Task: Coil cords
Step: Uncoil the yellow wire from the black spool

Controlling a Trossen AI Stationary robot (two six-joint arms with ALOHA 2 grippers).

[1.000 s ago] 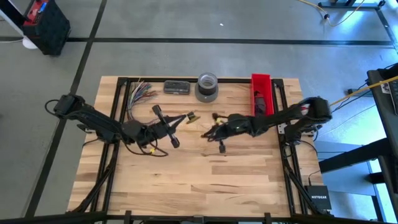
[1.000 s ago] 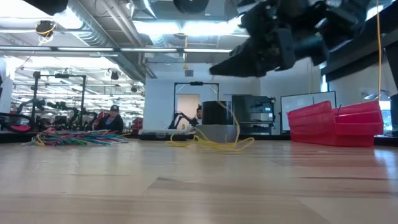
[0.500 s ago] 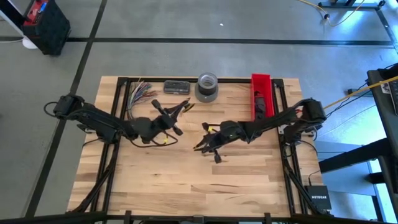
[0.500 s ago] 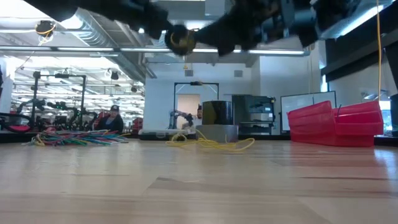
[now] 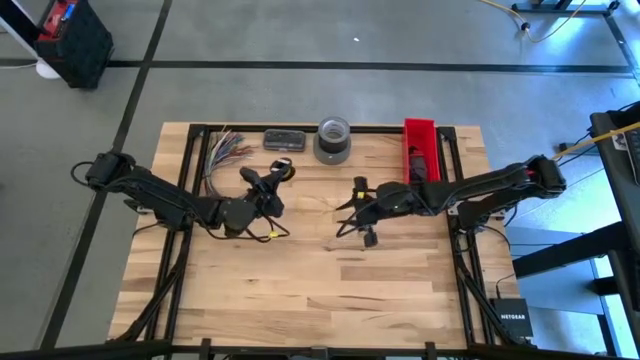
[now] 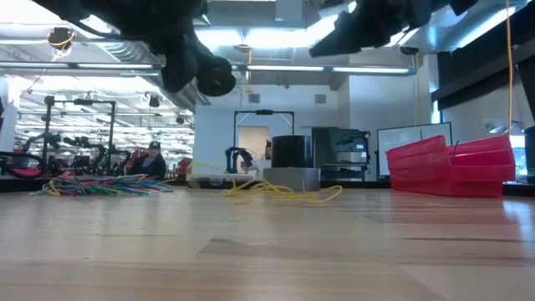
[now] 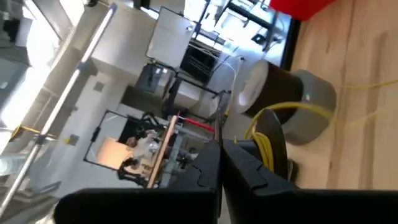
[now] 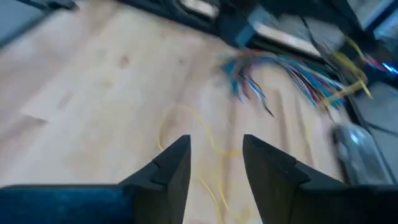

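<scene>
With the right gripper [image 5: 362, 212] spread empty at centre frame and the left gripper [image 5: 268, 182] pinching the cord [image 5: 282, 170] upper-left of centre, the loose yellow strand [image 5: 262, 236] could snag.

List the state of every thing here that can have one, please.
Left gripper: shut, raised, seemingly on the cord.
Cord: bundled, off the table at the left gripper's tip.
Right gripper: open, empty, raised.
Wires: fanned out, lying on the table.
Bin: upright, something dark inside.
Tape roll: lying flat.
</scene>
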